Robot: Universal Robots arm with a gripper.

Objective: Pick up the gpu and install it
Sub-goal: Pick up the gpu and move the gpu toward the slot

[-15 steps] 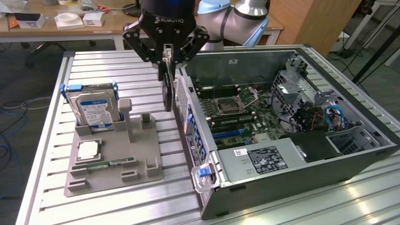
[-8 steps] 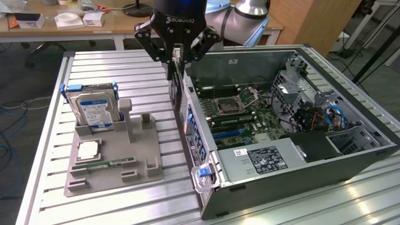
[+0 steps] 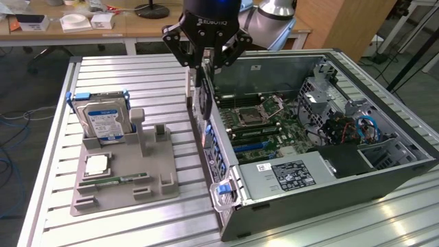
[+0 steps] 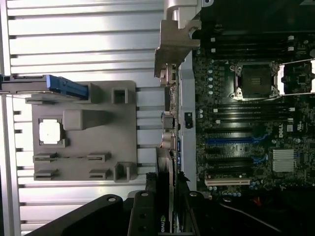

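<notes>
While hovering over the open computer case [image 3: 295, 206], gripping the gpu [image 3: 199, 98] by its upper edge, jaws of the gripper [image 3: 207, 64] narrowed onto the card. Holding it upright and edge-on at the case wall facing the grey holder [image 3: 123, 193], beside the motherboard [image 3: 260, 121]. Standing apart in that holder, on the slatted metal table: hard drive [image 3: 103, 121].

Wooden desk [image 3: 147, 27] behind — dark floor [image 3: 24, 85]
</notes>
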